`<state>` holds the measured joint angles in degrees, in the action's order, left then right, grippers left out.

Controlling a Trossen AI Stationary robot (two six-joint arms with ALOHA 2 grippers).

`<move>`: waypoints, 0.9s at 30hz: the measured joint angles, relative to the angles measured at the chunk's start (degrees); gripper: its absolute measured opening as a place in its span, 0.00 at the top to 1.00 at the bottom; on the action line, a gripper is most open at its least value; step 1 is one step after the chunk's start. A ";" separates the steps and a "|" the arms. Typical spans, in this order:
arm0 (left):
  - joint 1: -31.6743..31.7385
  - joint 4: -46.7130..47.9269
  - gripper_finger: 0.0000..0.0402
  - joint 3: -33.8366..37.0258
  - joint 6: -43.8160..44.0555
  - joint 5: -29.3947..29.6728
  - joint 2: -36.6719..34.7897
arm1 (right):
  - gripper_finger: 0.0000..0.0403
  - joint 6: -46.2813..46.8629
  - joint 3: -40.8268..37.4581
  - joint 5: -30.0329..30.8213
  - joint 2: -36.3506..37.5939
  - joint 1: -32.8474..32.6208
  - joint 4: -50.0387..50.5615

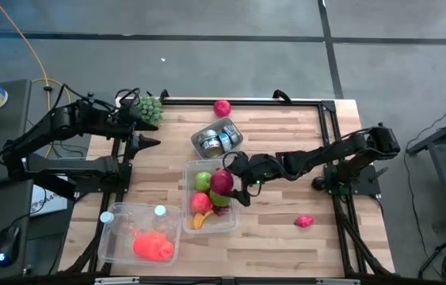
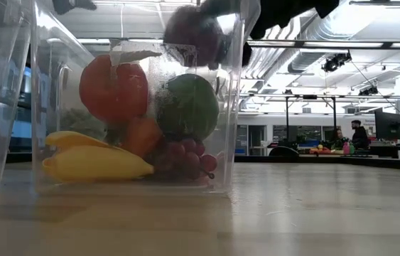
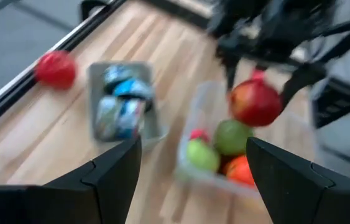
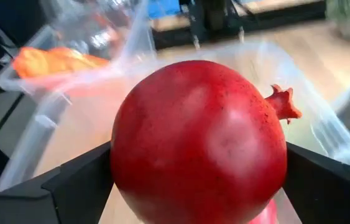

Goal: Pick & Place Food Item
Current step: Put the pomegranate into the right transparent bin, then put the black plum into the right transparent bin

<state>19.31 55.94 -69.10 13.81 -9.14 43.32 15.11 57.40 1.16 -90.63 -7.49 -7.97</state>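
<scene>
The right gripper (image 1: 230, 184) holds its fingers open around the pomegranate (image 4: 199, 143), a firm, smooth, probably slippery-skinned sphere, above the clear bin (image 1: 187, 170); left fingers stand apart.

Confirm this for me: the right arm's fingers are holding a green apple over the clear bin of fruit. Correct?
Not quite. The fruit between the right gripper's fingers is a red pomegranate, not a green apple; the right wrist view shows its red skin and small crown. The fingers are open around it, over the clear bin of fruit, as the high view shows.
</scene>
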 joint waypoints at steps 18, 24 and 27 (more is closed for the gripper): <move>-13.05 -22.10 0.30 0.02 -0.77 -10.27 21.64 | 0.01 -4.44 5.92 1.52 -3.50 1.52 -0.96; -14.95 -21.95 0.30 0.02 -2.67 -10.23 23.01 | 0.01 1.31 6.09 5.24 2.60 -0.90 13.86; -14.95 -21.89 0.30 0.00 -2.70 -9.21 21.64 | 0.01 6.78 6.06 9.19 6.78 -3.00 23.05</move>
<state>4.36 34.05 -69.10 11.11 -18.35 64.96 21.89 63.47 10.35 -83.85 -10.49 15.08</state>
